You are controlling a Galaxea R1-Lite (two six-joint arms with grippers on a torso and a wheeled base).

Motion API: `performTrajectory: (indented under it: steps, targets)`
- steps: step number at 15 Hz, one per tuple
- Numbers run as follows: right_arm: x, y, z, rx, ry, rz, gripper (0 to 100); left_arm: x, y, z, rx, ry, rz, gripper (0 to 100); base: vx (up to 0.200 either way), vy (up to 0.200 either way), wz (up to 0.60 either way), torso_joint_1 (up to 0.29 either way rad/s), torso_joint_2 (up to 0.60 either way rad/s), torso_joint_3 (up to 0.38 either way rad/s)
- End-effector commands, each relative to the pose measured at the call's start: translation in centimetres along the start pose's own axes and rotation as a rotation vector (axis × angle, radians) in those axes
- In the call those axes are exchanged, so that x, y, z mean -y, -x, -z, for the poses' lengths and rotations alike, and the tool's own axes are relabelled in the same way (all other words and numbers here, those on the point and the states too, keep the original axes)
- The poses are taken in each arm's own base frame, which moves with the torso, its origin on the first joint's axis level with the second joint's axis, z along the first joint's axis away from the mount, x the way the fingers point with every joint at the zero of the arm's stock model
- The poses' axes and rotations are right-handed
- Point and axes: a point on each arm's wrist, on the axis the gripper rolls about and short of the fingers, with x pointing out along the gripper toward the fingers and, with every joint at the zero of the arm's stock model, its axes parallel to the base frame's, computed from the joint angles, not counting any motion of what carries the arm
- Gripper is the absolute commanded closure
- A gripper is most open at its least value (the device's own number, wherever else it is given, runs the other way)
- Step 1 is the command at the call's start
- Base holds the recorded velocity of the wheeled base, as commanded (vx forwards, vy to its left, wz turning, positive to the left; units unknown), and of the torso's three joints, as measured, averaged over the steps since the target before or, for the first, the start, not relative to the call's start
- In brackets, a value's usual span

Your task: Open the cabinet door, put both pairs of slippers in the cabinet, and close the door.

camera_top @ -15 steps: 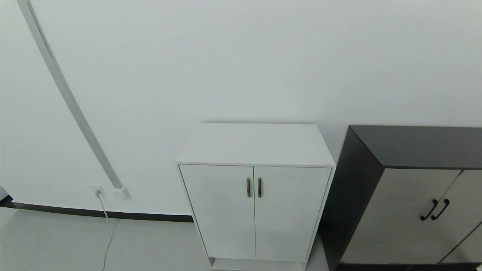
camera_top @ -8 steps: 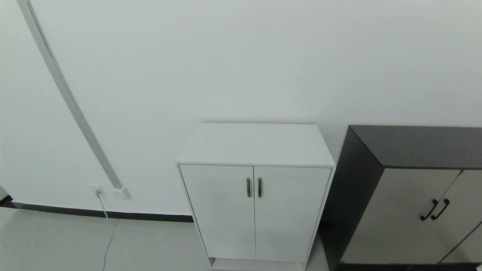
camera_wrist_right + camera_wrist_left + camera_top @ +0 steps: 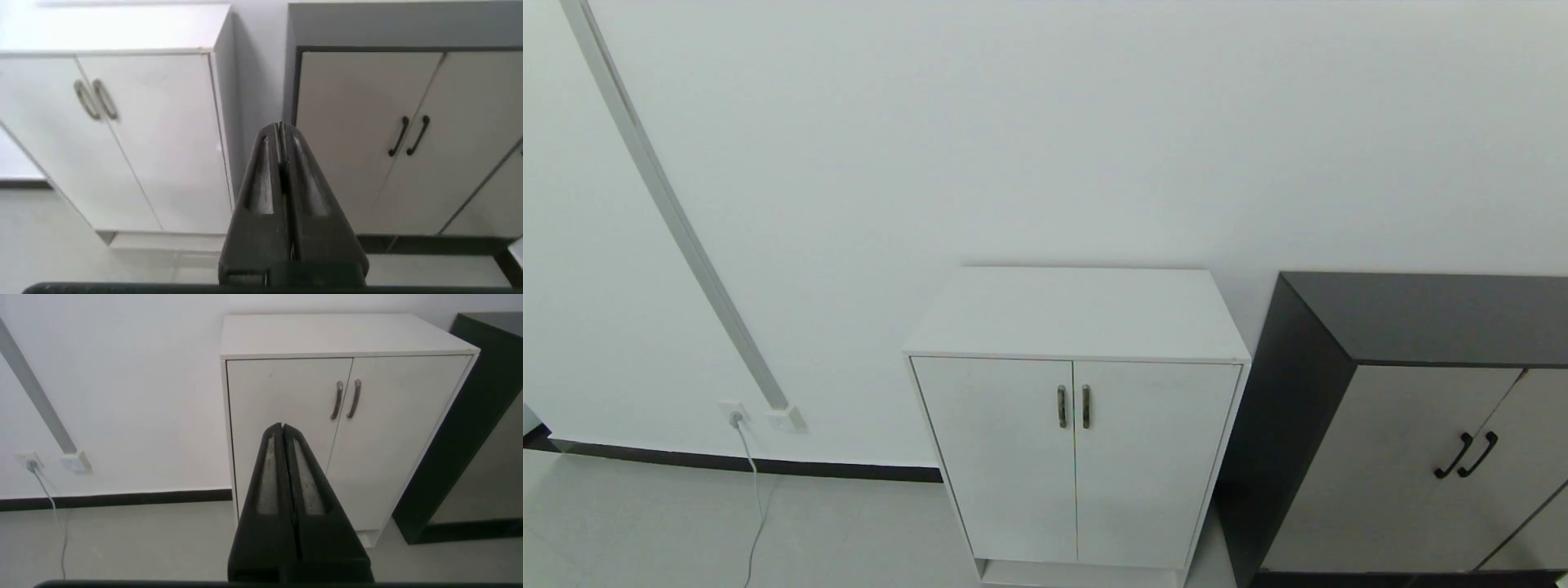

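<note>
We face a plain white wall (image 3: 1045,122) above a pale tiled floor (image 3: 645,523) with a dark skirting strip. At far left a grey cable conduit (image 3: 670,204) slants down the wall to a white wall socket (image 3: 735,415), from which a thin white cable (image 3: 758,506) drops to the floor. In the middle stands the white two-door cabinet (image 3: 1078,318), both doors shut, its metal bar handles (image 3: 1062,407) side by side at the seam. Just beside it on the right stands a black cabinet with grey doors (image 3: 1298,392).

From the left wrist we see the white cabinet's foot meeting the floor; from the right wrist, the black cabinet's curved black handles (image 3: 398,136). Our left gripper (image 3: 283,429) points at the white cabinet's doors, fingers pressed together on nothing. Our right gripper (image 3: 280,129), likewise closed and empty, points between the two cabinets.
</note>
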Motion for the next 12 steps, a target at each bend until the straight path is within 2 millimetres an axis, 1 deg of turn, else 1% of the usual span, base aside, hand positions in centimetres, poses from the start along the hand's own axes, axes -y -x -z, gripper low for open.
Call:
performTrajectory:
  steps: [1,4,12]
  targets:
    - [0.01,0.08,-0.01,0.014,-0.034,0.008,100,0.00,-0.01,0.00,-0.001,0.001,-0.001,100,0.000,0.000,0.00,0.000,0.00,0.000]
    - [0.09,0.09,-0.06,0.022,-0.053,0.042,100,0.00,-0.01,0.00,-0.001,-0.002,-0.001,100,0.000,0.000,0.00,0.000,0.00,0.000]
    - [0.07,0.08,-0.05,0.018,-0.043,0.034,100,0.00,-0.01,0.00,-0.001,-0.002,0.001,100,0.000,0.000,0.00,0.000,0.00,0.000]
